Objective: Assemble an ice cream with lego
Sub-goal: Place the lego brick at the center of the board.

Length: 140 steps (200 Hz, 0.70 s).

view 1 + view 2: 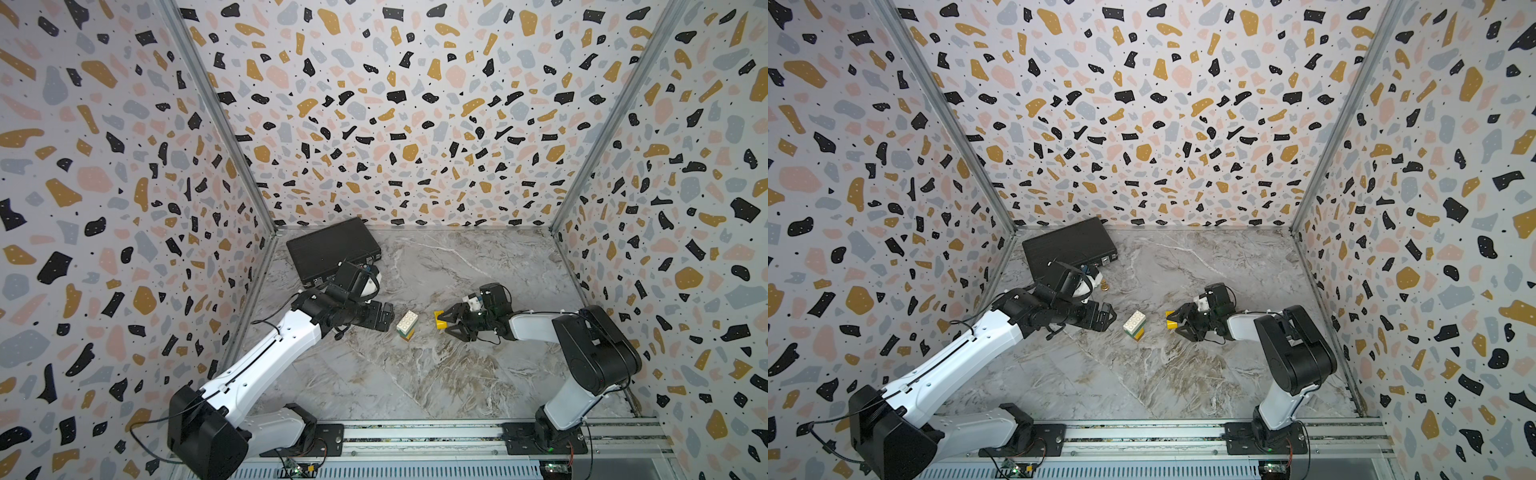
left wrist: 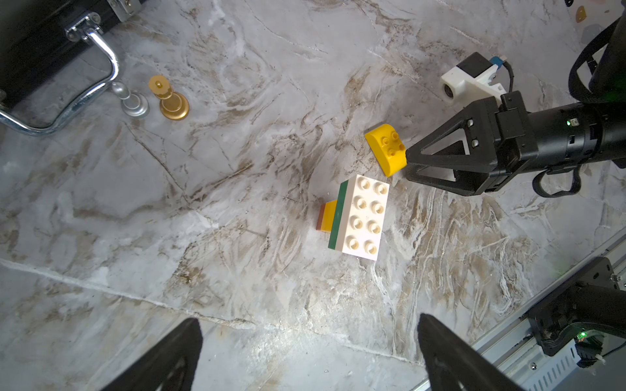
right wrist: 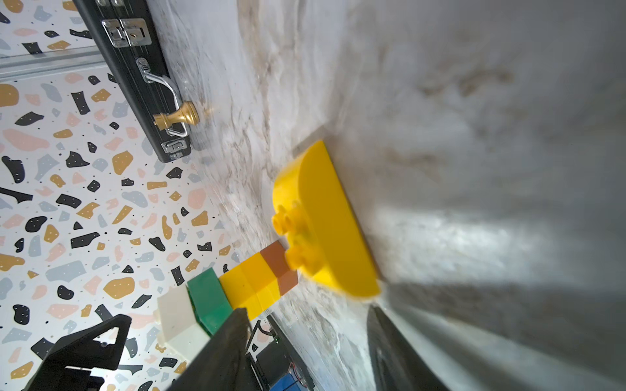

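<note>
The partly built ice cream [image 1: 406,325] [image 1: 1134,325] is a stack of lego standing mid-table, orange-brown at the bottom, then yellow, green and a white studded brick [image 2: 360,220] on top. A half-round yellow brick [image 2: 386,149] [image 3: 325,220] lies loose on the table just to its right. My right gripper [image 1: 444,325] [image 2: 408,166] [image 3: 306,311] is open, its fingertips right behind that brick with only table between them. My left gripper [image 1: 384,316] [image 2: 308,335] stands wide open and empty just left of the stack.
A shut black case [image 1: 332,249] with a chrome handle [image 2: 91,67] lies at the back left. A small gold figurine [image 2: 171,98] and a silver one [image 2: 132,101] stand beside it. Patterned walls close three sides, and a metal rail [image 1: 415,436] runs along the front.
</note>
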### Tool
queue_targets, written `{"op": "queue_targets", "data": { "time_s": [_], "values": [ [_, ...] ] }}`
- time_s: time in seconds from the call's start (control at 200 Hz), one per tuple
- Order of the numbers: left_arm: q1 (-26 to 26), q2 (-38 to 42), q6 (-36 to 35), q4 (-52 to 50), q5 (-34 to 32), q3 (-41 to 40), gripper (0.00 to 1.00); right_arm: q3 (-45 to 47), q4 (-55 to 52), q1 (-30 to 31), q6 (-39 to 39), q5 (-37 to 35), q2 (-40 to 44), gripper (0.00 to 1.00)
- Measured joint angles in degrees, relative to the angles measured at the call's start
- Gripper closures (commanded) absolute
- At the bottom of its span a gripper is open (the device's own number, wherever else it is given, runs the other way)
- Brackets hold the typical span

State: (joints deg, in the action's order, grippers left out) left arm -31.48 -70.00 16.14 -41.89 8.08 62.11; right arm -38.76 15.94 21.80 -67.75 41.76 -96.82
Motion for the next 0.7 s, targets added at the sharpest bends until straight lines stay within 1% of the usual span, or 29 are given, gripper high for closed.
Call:
{"op": "queue_targets", "data": {
  "time_s": [0.08,0.195,0.315,0.405,0.506,0.601,0.701],
  "values": [
    [0.0,0.0,0.0,0.0,0.0,0.0,0.01,0.0,-0.1,0.0,-0.1,-0.4,0.0,0.37],
    [0.0,0.0,0.0,0.0,0.0,0.0,0.01,0.3,-2.0,0.0,0.5,-1.9,1.2,0.37],
    [0.0,0.0,0.0,0.0,0.0,0.0,0.00,0.5,-9.1,0.0,4.4,-6.3,7.2,0.39],
    [0.0,0.0,0.0,0.0,-0.3,0.0,0.01,-1.5,-18.5,0.0,10.6,-12.8,13.9,0.40],
    [0.0,0.0,0.0,0.0,-1.2,0.0,0.01,-5.5,-26.4,0.0,17.5,-21.3,18.9,0.42],
    [0.0,0.0,0.0,0.0,-2.6,0.0,0.00,-8.1,-30.5,0.0,23.3,-29.9,21.5,0.41],
    [0.0,0.0,0.0,-0.2,-4.6,0.1,0.01,-8.9,-32.4,-0.4,27.1,-37.8,21.7,0.41]
  ]
}}
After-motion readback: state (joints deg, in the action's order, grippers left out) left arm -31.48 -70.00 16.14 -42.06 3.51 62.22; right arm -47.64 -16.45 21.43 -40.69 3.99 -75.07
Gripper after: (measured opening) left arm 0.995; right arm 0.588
